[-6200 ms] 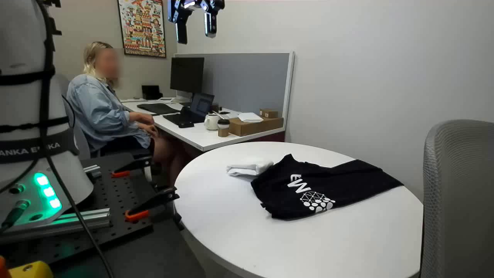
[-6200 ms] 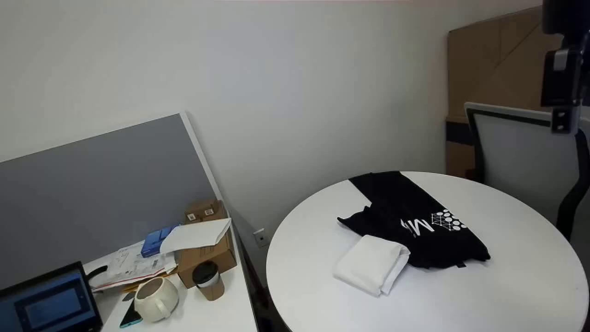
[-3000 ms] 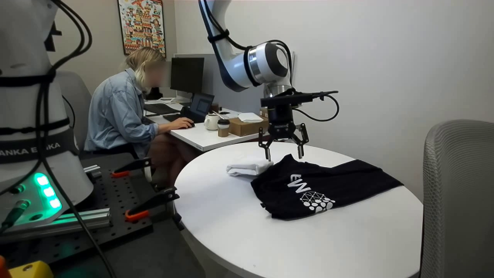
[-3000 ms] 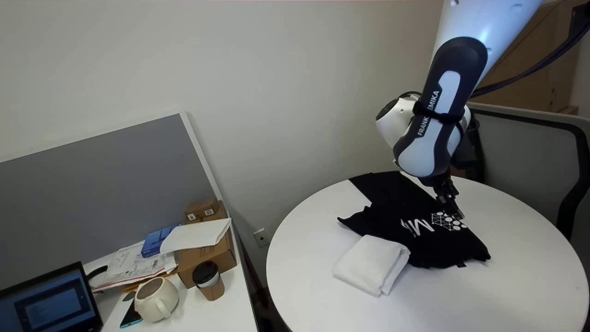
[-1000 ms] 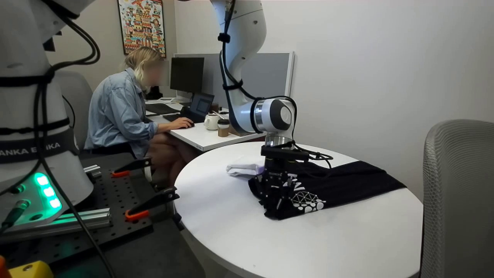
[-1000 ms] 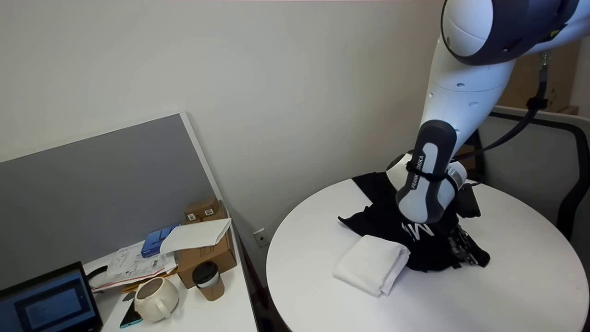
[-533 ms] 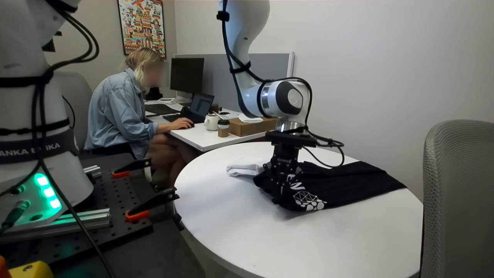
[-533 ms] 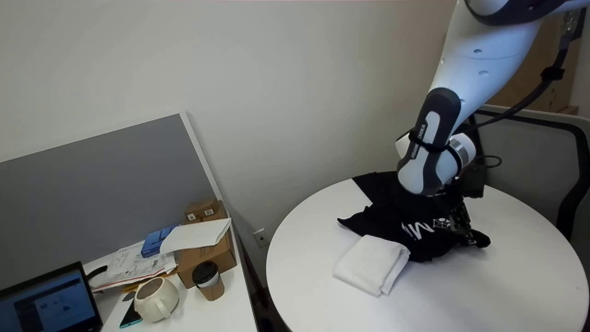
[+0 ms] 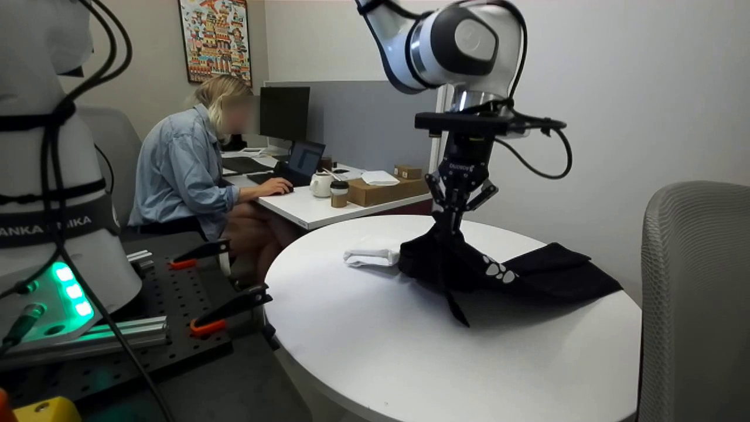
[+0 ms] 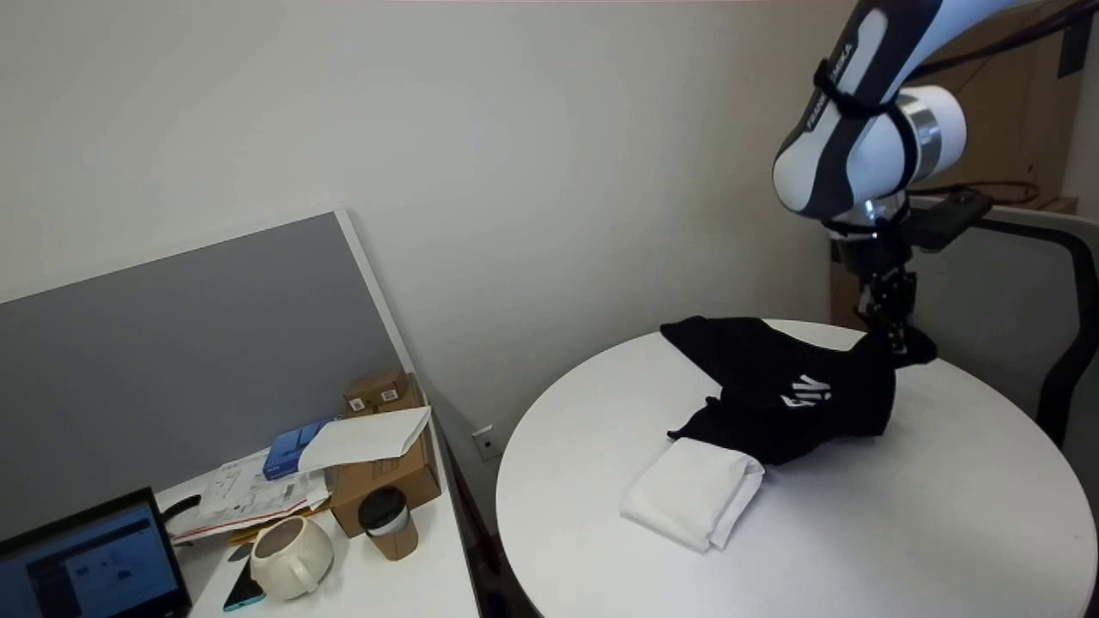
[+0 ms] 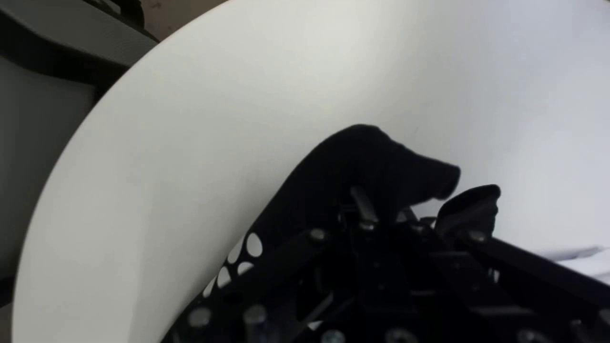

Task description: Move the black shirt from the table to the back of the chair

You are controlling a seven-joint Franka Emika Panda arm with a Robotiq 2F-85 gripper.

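Note:
The black shirt (image 9: 433, 264) is partly raised off the round white table (image 9: 498, 363), one end hanging in folds beneath my gripper (image 9: 450, 225). Its far part (image 10: 708, 343) still lies on the tabletop, and some of the white print shows. In the wrist view the gripper (image 11: 383, 207) is shut, with black fabric (image 11: 333, 176) bunched around the fingertips; dark cloth hides their exact contact. The chair's grey backrest (image 9: 697, 293) rises beyond the table edge, and in an exterior view the backrest (image 10: 996, 318) stands behind the gripper.
A folded white cloth (image 9: 372, 256) lies on the table beside the shirt. The office desk (image 9: 293, 208) holds a laptop, a mug (image 10: 290, 556), a paper cup (image 10: 391, 519) and boxes. A person (image 9: 181, 158) sits there. Cardboard (image 10: 987, 146) stands behind the chair.
My gripper came down onto the shirt's near end and shut on it. Over the last second it has risen and moved toward the chair side, lifting that end and dragging the rest slightly.

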